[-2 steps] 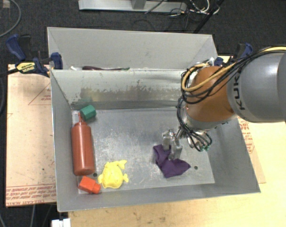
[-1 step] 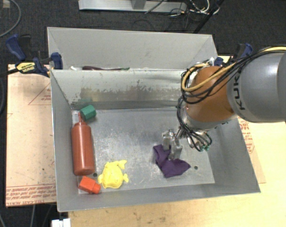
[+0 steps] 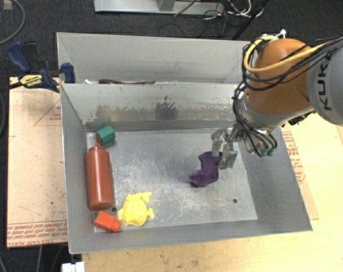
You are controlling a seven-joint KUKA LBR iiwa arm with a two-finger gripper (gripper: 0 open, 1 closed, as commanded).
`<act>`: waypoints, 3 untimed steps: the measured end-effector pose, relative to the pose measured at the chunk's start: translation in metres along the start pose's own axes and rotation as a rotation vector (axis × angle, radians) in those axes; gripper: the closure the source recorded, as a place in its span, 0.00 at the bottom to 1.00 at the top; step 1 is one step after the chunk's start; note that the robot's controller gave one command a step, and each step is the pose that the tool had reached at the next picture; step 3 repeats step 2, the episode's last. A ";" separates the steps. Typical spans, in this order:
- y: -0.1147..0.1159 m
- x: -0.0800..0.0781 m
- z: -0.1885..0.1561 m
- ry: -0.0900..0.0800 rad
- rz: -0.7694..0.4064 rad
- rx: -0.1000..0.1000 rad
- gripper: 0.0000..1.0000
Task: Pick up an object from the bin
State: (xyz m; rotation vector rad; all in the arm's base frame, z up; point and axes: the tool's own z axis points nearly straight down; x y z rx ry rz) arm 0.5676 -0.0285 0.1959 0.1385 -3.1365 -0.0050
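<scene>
1. Grey metal bin is lying open under the camera, and its floor is spreading out below and to the view's left of the claw.
2. Orange-covered arm is reaching in from the view's right, looped with yellow and black cables, and is hanging above and to the right of the claw.
3. Claw is pointing down into the bin's right half, near the back wall. Whether it is spread or pressed together cannot be told from this angle.
4. Red-brown bottle is lying lengthwise along the left wall, well apart from the claw and far to its left, neck pointing toward the back.
5. Purple lump, soft and crumpled, is lying on the floor just below and left of the claw. Its raised upper end is meeting the claw's tip, and whether it is being pinched there cannot be told.
6. Yellow toy is lying near the front wall, well to the claw's lower left, just beside the bottle's base.
7. Green block is sitting far left of the claw, touching the bottle's neck end.
8. Orange block is lying in the front left corner, farthest from the claw, touching the yellow toy.
</scene>
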 end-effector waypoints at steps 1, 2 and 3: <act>0.000 0.000 0.000 0.000 0.001 0.000 1.00; 0.018 -0.004 -0.045 0.006 0.020 -0.001 1.00; 0.018 -0.004 -0.045 0.006 0.020 -0.001 1.00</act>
